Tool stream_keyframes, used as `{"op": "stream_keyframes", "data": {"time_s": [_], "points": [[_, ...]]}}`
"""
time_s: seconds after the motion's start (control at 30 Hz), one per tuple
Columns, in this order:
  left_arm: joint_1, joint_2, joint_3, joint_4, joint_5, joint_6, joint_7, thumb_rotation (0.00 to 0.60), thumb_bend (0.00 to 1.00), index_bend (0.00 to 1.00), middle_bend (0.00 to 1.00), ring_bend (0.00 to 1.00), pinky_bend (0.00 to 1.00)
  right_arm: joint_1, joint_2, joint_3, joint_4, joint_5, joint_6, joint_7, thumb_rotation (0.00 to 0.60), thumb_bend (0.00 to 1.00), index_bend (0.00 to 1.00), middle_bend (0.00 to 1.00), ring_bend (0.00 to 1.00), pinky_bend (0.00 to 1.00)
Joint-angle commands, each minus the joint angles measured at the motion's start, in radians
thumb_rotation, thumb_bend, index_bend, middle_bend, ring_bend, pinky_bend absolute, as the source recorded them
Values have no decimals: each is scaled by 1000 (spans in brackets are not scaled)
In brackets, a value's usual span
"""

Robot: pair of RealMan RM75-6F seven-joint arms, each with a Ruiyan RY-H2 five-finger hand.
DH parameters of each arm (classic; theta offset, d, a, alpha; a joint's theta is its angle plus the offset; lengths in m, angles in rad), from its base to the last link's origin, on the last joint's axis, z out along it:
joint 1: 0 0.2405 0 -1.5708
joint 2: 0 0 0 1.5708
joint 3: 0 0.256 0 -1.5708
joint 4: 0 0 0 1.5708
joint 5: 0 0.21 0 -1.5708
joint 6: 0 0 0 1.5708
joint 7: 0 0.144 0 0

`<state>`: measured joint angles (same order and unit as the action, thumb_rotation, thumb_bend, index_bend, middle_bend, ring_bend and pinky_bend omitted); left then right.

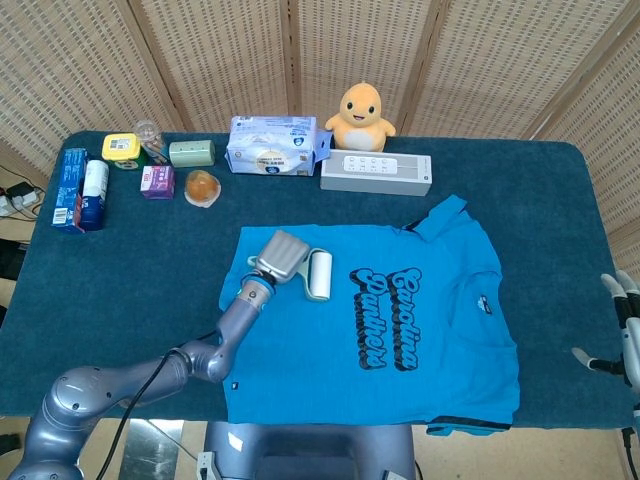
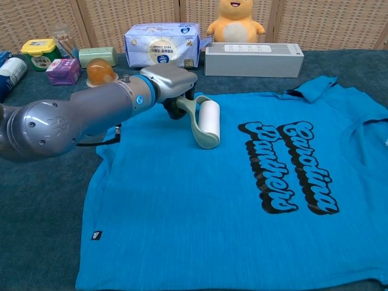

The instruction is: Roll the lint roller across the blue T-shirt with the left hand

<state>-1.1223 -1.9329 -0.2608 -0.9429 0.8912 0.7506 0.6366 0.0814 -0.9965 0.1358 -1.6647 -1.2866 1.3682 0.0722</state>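
The blue T-shirt [image 1: 400, 330] [image 2: 218, 200] lies flat on the dark table, black lettering across its chest. My left hand [image 1: 280, 257] [image 2: 171, 85] grips the pale green handle of the lint roller [image 1: 319, 274] [image 2: 208, 121]. The white roll rests on the shirt's upper left part, just left of the lettering. My right hand [image 1: 622, 330] hangs at the table's far right edge, off the shirt, fingers apart and holding nothing.
Along the back stand a tissue pack [image 1: 276, 146], a yellow plush toy [image 1: 361, 112] and a white power strip box [image 1: 376, 173]. At the back left are small jars and boxes [image 1: 157, 181], an orange object [image 1: 202, 186] and a blue box [image 1: 68, 190].
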Motion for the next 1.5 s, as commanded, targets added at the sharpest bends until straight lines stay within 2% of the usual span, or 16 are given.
{"op": "stream_keyframes", "data": {"time_s": [0.03,0.73,1.1,1.3,1.5], "points": [[-8,-9,-4,7,1,0,-2,600,656,903,956,844,990,0,0,0,1,0,-1,1,600,0,0,0,0,0],[-128,-105,-70,112,-74,-43,62,600,652,904,956,844,990,0,3,1,1,0,0,7,600,0,0,0,0,0],[-163,-125,-93,111,-169,-65,122,600,648,904,956,844,990,1,2,-2,3,-1,-6,7,600,0,0,0,0,0],[-189,-113,-69,104,-290,-88,244,600,649,913,956,845,990,1,1,-1,0,-4,-1,5,600,0,0,0,0,0],[-172,-71,-37,35,-342,-40,294,600,648,913,956,845,990,0,5,-2,-3,-8,1,8,600,0,0,0,0,0]]}}
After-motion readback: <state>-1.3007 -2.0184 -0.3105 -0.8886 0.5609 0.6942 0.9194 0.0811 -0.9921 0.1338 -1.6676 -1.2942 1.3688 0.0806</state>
